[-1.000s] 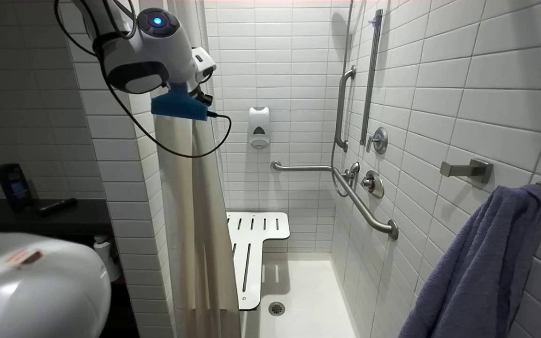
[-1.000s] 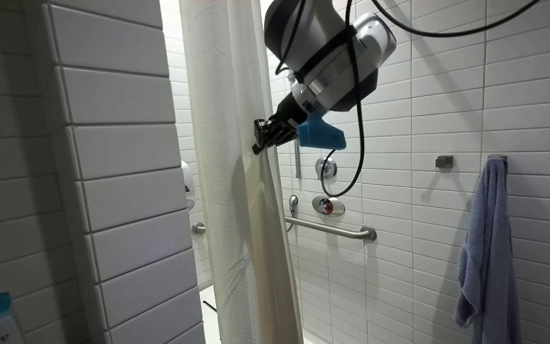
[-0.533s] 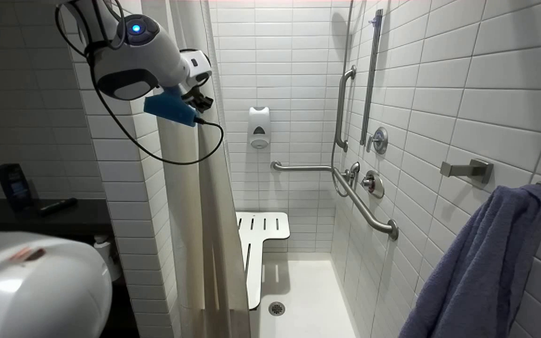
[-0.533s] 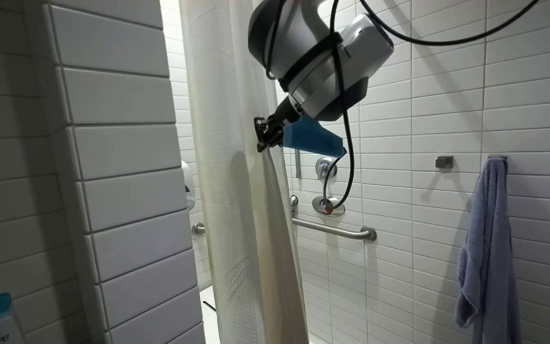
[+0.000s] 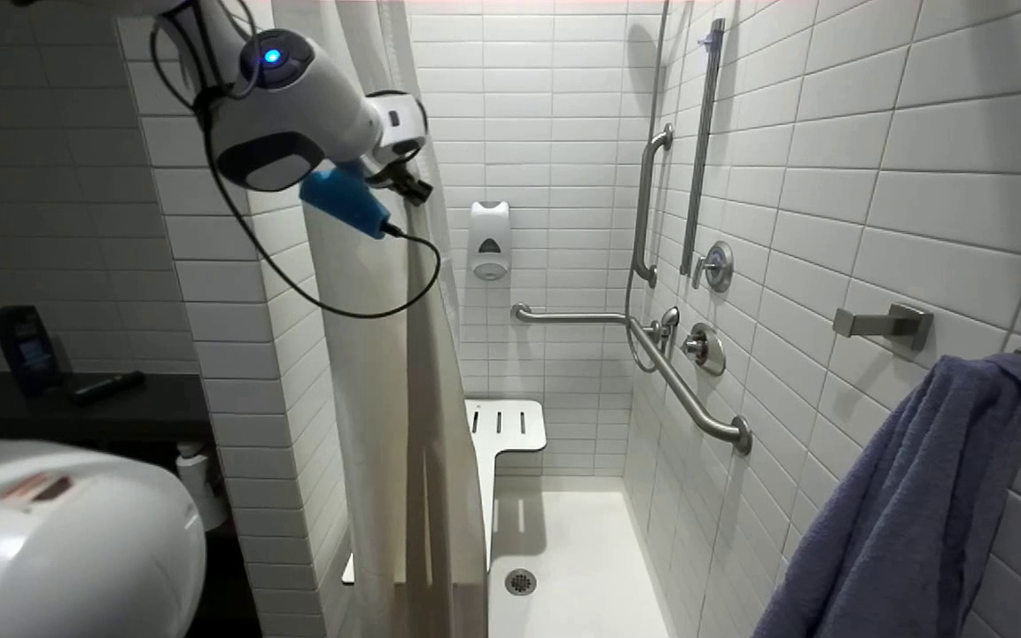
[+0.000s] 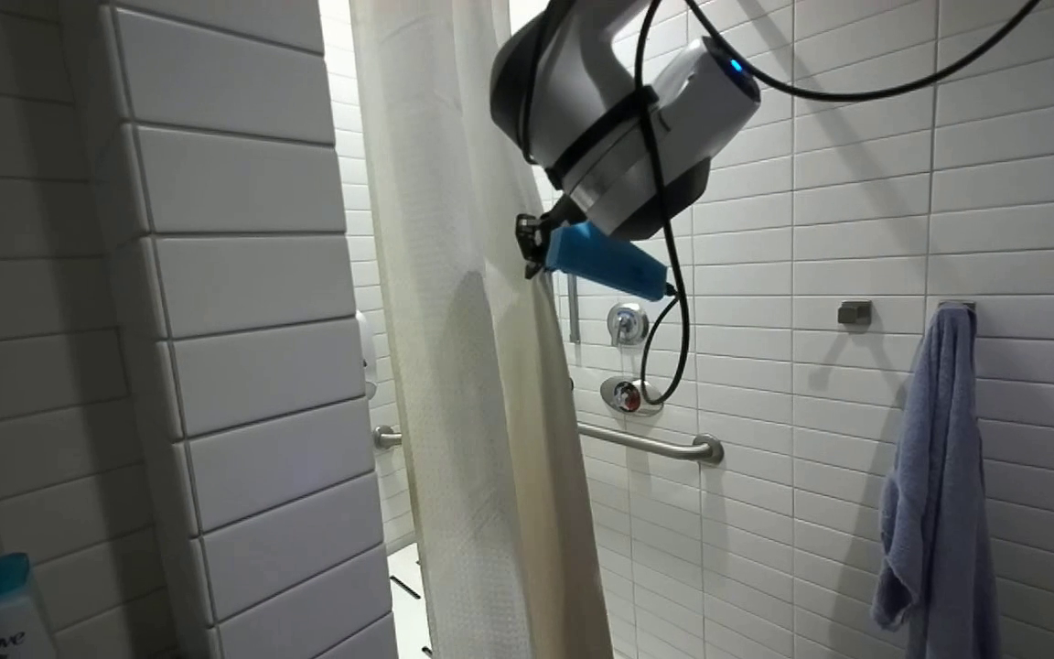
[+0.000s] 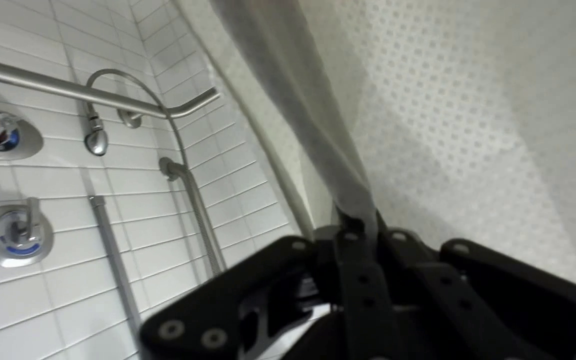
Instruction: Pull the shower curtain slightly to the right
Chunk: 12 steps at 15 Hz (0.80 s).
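The cream shower curtain [image 5: 395,408] hangs at the left, beside the tiled partition [image 5: 240,381]. The gripper [image 7: 360,225] is closed, clamping a fold near the curtain's right edge. Traverse right slowly at constant height, with firm grip, to avoid slippage. Limit travel; only a slight shift is required. Prevent the black cable [image 5: 360,315] from snagging the fabric.

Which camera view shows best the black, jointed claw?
The wrist view: close up, the claw pinches the folded cream fabric shower curtain. Both exterior views show the claw smaller, at the curtain.
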Tool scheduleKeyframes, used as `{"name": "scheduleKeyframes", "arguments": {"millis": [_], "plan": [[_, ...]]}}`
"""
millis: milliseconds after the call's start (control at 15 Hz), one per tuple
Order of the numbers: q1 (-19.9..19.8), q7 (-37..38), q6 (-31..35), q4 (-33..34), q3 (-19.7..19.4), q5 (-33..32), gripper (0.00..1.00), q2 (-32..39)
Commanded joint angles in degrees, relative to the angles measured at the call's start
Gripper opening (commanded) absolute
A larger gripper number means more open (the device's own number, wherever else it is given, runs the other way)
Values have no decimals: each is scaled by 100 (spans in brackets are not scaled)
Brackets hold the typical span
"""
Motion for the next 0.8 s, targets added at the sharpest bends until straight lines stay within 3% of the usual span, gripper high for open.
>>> {"name": "scheduleKeyframes", "arguments": {"millis": [0,67,133,200,267,333,400,733], "plan": [[-487,58,-627,-95,-508,-184,1,-570],[-628,-55,-920,-52,-685,-289,1,-674],[-1177,738,-1241,-310,-559,-1312,1,-835],[-951,-187,-1649,35,-1024,-696,1,-868],[-1103,-122,-1906,9,-1050,-918,4,-908],[-1136,-306,-2170,47,-1142,-929,20,-937],[-1155,-438,-2384,37,-1202,-974,22,-988],[-1179,-782,-3162,-6,-1352,-1119,56,-1162]]}}
